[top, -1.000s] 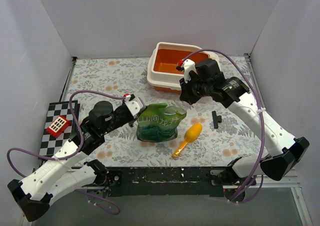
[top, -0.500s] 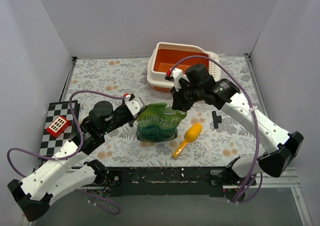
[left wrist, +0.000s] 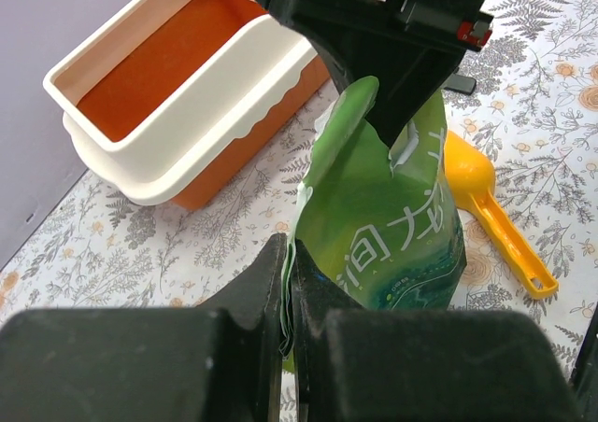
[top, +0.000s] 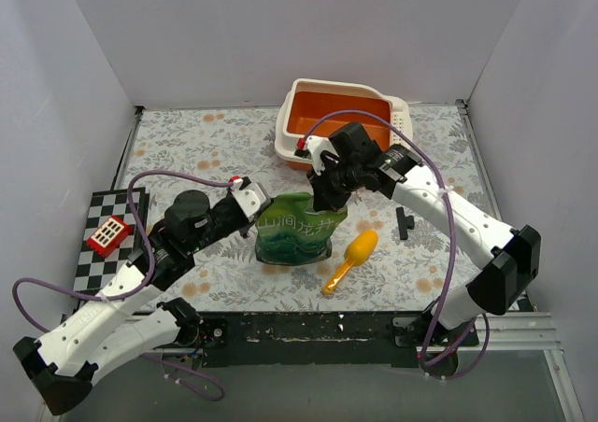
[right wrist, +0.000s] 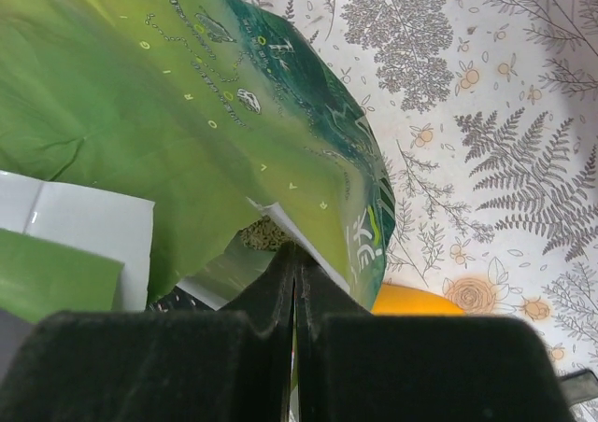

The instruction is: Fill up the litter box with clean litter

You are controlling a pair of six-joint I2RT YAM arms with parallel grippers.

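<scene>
- Green crinkly foil: the bag point(top: 299, 228) stands upright in the middle of the floral desk point(top: 187, 142), and its top is torn open.
- You have the left jaws clamped on the bag's left edge, with the foil pinched flat between them.
- You have the right jaws pressed together and reaching down into the bag's open mouth.
- The litter box point(top: 291, 114) sits at the far edge of the desk, behind the bag. You can see its white rim and walls and its orange inside.
- The litter point(right wrist: 265, 236) shows in the right wrist view as a small patch of pale grains inside the bag's mouth, just beside the tips of the right jaws.
- A yellow-orange scoop point(top: 348, 261) lies flat on the desk just right of the bag, with its bowl on the far side and its handle toward the arm bases.
- A small black part point(top: 404, 222) lies on the desk to the right of the scoop.
- On your left, a checkered board point(top: 103, 207) carries a little red block point(top: 107, 233).
</scene>
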